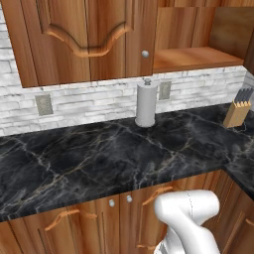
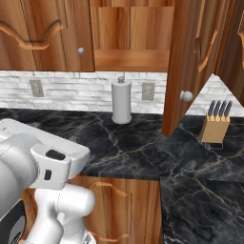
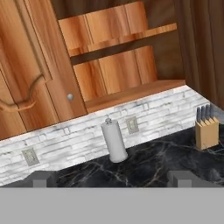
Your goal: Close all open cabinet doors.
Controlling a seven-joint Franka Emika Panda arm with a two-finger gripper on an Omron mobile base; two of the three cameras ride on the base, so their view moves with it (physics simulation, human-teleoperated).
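Door [image 2: 190,62], upper cabinet, stood swung out over bench [image 2: 143,147] beside knife block [image 2: 215,125], baring shelf [image 2: 131,59]; neighbouring door [image 1: 89,34] shut. My claw [image 3: 112,178] hung back, wide apart, empty, facing towel roll [image 3: 113,141], likely for approach.

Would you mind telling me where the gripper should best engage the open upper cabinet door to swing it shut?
I would go for the free edge of the open cabinet door, near its round knob, farthest from the hinge. The door stands swung out over the counter, so approach from its outer face, the knob side, and push it toward the exposed shelves. The gripper looks open.
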